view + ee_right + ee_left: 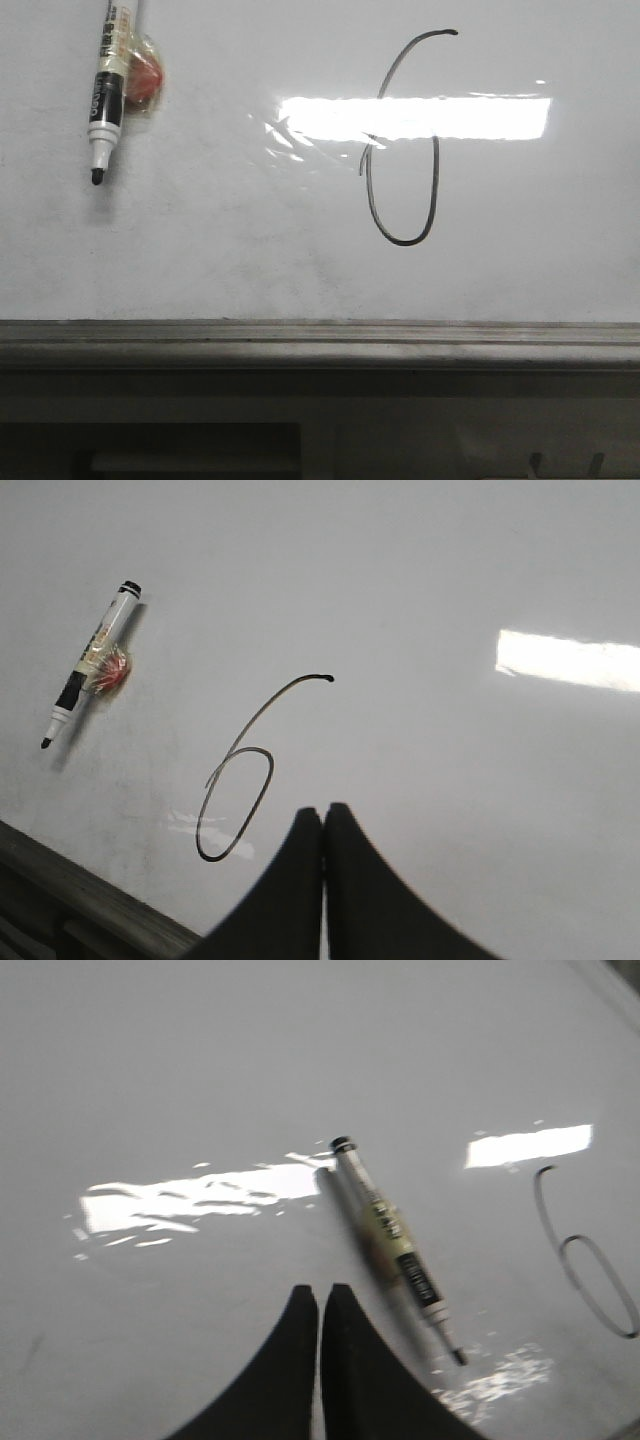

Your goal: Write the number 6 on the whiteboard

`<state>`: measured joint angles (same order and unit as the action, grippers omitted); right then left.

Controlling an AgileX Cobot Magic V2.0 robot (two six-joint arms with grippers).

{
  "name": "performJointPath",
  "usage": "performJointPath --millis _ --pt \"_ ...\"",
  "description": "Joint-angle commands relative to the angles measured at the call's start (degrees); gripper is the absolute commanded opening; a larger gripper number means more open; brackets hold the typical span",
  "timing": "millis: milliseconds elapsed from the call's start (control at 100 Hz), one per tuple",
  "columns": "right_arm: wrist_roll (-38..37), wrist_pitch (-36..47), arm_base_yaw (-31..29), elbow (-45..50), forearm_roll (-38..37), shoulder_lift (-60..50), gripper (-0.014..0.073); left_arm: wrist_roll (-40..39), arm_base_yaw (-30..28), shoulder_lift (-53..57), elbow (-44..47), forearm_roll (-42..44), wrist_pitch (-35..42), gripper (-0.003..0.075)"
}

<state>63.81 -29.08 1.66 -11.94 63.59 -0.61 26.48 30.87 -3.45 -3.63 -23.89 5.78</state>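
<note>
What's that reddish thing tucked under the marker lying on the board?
Under the marker sits a small red lump bound to the barrel with clear tape, resting on the whiteboard. What it is cannot be told, and the barrel hides part of it.

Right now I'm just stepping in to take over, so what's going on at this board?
A number 6 is already drawn in black on the whiteboard. The marker lies uncapped on the board to the left of it, with nothing holding it. The left gripper and the right gripper both have their jaws shut and empty above the board, so the writing looks finished.
</note>
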Motion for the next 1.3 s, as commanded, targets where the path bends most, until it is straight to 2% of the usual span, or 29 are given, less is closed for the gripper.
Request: performJointPath --millis 0,50,200,290,400,540,1290 --pt "0.5 2.6 -0.4 -1.3 2.2 -0.5 -0.0045 -9.4 -5.9 -1.1 -0.6 12.3 3.1 -0.002" --pt "0.5 2.6 -0.4 -1.3 2.2 -0.5 -0.0045 -10.2 -9.0 -0.5 0.3 15.5 3.1 -0.002" --pt "0.5 2.6 -0.4 -1.3 2.2 -0.5 -0.0045 -13.5 -15.9 1.6 4.0 17.1 2.1 -0.002" --pt "0.5 2.6 -0.4 -1.3 2.2 -0.5 -0.0045 -16.6 -18.8 3.7 6.0 18.4 1.6 -0.002" --pt "0.5 2.6 -0.4 -1.3 2.2 -0.5 -0.0045 -16.7 -22.0 5.5 6.0 18.4 -4.2 -0.002" --pt "0.5 2.6 -0.4 -1.3 2.2 -0.5 -0.0045 -16.8 -26.3 5.5 6.0 18.4 -5.3 -0.002" --pt "0.5 2.6 -0.4 -1.3 2.2 -0.5 -0.0045 -16.8 -29.8 5.5 6.0 16.9 -5.3 -0.002"
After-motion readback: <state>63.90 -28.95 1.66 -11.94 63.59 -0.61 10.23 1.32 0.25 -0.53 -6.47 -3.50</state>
